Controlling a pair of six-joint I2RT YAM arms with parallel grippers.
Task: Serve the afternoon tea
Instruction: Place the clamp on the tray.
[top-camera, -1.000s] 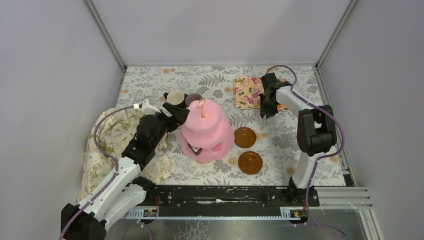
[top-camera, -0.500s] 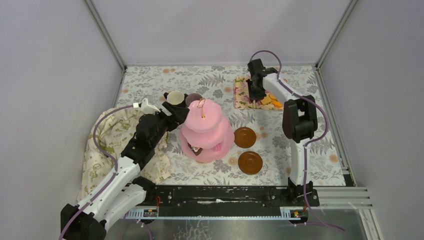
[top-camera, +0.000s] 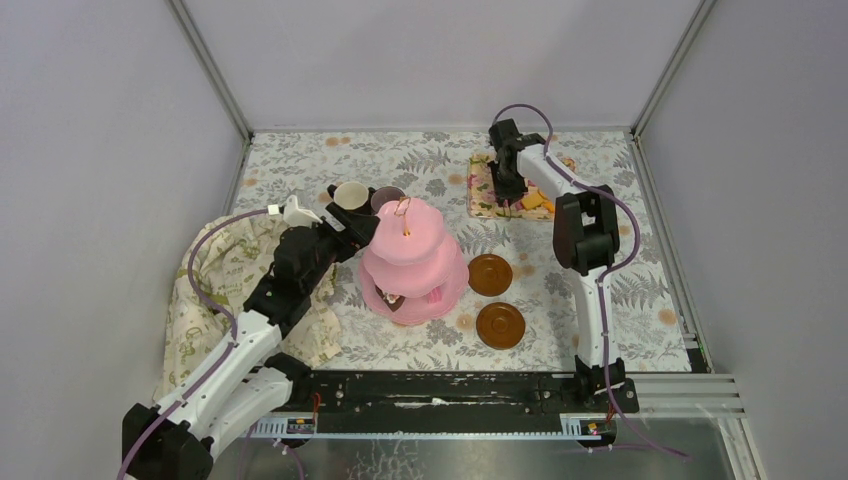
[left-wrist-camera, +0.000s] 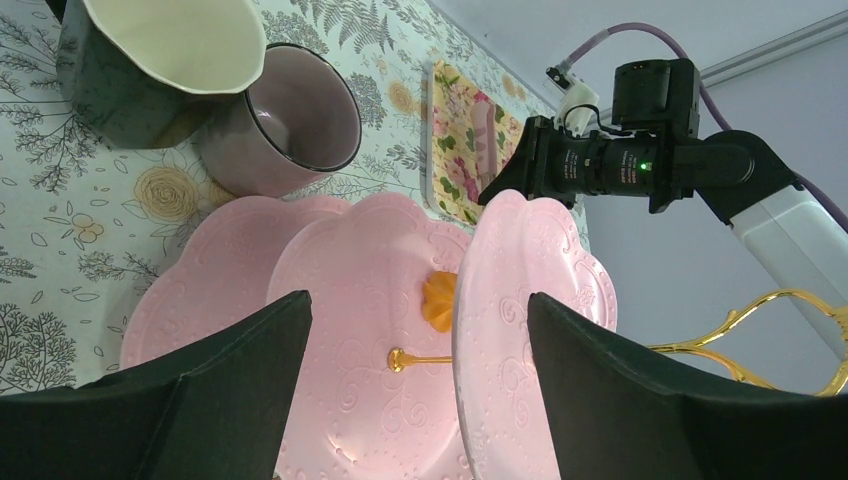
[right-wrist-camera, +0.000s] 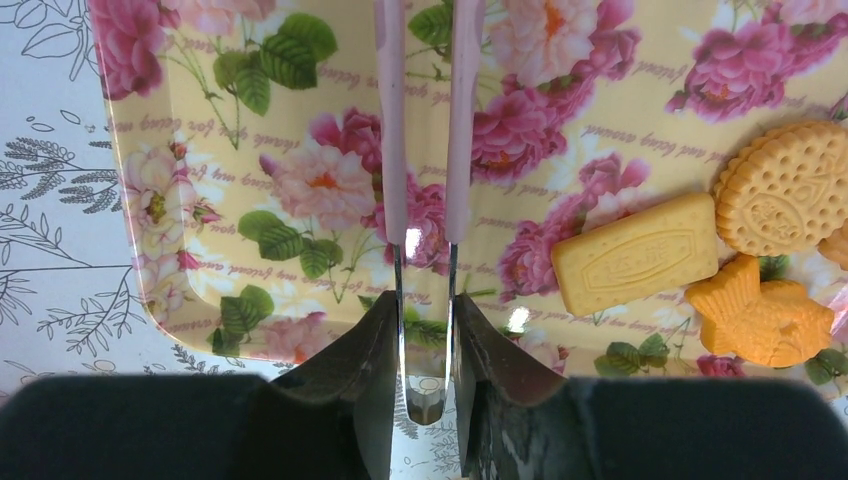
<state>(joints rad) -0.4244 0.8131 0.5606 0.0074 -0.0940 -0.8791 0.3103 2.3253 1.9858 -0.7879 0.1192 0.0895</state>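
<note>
Looking from above, the pink scalloped cake stand (top-camera: 412, 262) stands upright on the worktop (top-camera: 420, 155), gold loop up, two round brown saucers (top-camera: 490, 274) just right. Only the left wrist shows the left pincer (left-wrist-camera: 415, 330) released, spread either side of the tiers, an orange sweet (left-wrist-camera: 438, 300) on one. Only the right wrist shows the right pincer (right-wrist-camera: 427, 330) clenched on pink-armed tongs (right-wrist-camera: 394, 150), lengthwise over the floral tray (right-wrist-camera: 200, 200) near embossed biscuits (right-wrist-camera: 635, 252).

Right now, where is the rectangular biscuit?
In the right wrist view the rectangular biscuit lies on the floral tray, right of the pink-tipped tongs and just left of the round biscuit and the fish-shaped orange biscuit.
</note>
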